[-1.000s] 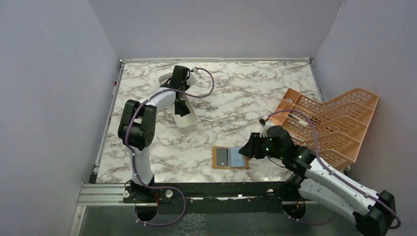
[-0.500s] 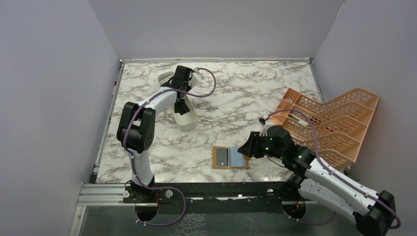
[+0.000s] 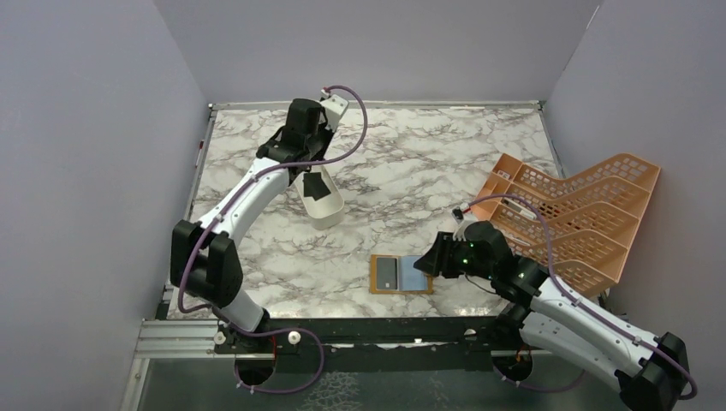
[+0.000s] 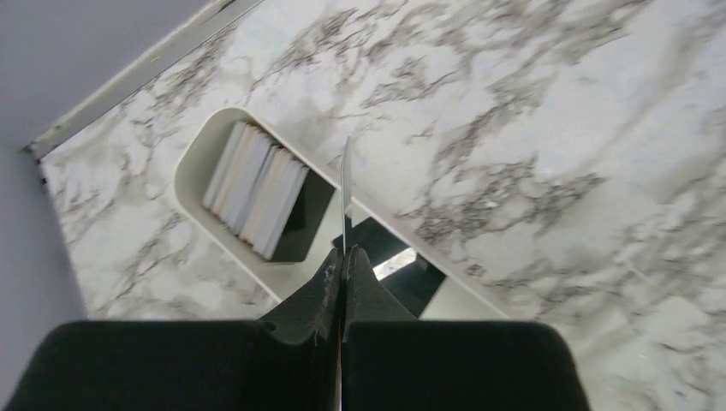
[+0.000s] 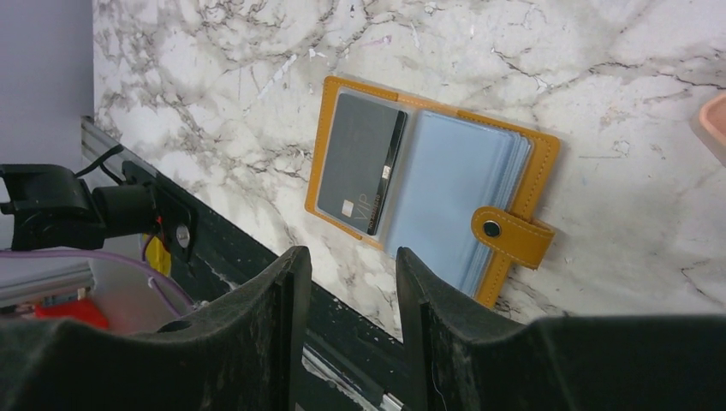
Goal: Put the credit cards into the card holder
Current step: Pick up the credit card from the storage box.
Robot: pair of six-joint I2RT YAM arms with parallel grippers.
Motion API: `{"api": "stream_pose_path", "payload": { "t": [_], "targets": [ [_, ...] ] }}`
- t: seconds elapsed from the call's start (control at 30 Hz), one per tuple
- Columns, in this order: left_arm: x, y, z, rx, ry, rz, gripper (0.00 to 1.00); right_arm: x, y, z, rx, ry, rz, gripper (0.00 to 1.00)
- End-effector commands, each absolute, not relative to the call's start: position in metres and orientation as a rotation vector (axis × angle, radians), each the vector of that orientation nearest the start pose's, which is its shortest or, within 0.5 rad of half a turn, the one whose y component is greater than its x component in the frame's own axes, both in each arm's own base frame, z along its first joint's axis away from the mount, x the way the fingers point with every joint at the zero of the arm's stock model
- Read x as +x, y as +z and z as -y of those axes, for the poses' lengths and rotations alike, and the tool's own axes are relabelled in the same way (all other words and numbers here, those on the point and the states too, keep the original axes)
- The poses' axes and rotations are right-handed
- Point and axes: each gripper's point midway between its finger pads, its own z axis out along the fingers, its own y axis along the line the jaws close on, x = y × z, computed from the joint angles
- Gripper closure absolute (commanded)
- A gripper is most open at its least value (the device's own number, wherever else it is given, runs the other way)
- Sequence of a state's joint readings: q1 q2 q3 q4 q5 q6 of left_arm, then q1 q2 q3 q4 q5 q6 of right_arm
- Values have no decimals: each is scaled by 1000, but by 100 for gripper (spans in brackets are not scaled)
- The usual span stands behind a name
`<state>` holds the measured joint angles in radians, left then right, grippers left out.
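The orange-tan card holder (image 3: 377,275) lies open near the table's front edge. In the right wrist view (image 5: 538,167) its left panel holds a dark grey card (image 5: 360,175), and pale blue sleeves (image 5: 449,193) lie on the right. My right gripper (image 3: 428,262) is open and empty (image 5: 347,257), just above the holder's right edge. My left gripper (image 3: 310,174) is shut on a thin black credit card (image 3: 319,187), seen edge-on in the left wrist view (image 4: 345,193), above the white oval tray (image 4: 193,150). A stack of cards (image 4: 255,188) stands in the tray.
The white oval tray (image 3: 330,219) sits left of centre on the marble table. A large orange lattice rack (image 3: 574,214) stands at the right edge, close behind my right arm. The black front rail (image 5: 248,274) runs just below the holder.
My left arm has risen out of the tray, lifting a black card with it. The right arm and the card holder have not moved.
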<state>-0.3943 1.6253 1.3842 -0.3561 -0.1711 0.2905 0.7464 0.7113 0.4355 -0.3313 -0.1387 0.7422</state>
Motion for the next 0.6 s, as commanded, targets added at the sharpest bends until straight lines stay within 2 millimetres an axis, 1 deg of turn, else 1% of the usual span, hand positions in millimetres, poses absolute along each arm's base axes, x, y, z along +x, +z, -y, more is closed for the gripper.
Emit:
{"api": "stream_pose_path", "payload": {
  "t": [0.0, 0.1, 0.17, 0.27, 0.33, 0.47, 0.57],
  "targets": [
    [402, 238, 203, 574, -388, -2009, 100, 153, 106, -202, 32, 901, -2379, 54],
    [380, 251, 222, 484, -598, -2000, 100, 153, 102, -199, 56, 879, -2395, 54],
    [365, 255, 235, 389, -761, -2031, 100, 153, 98, -194, 70, 840, -2413, 54],
    [339, 253, 255, 364, -988, -2079, 100, 156, 90, -182, 110, 733, -2448, 54],
    [321, 250, 264, 356, -1115, -2109, 100, 157, 86, -176, 124, 682, -2461, 54],
    [297, 238, 270, 267, -1254, -2129, 100, 156, 80, -170, 131, 632, -2484, 54],
    [280, 229, 274, 189, -1301, -2123, 100, 156, 73, -165, 145, 591, -2501, 54]
  ]
}}
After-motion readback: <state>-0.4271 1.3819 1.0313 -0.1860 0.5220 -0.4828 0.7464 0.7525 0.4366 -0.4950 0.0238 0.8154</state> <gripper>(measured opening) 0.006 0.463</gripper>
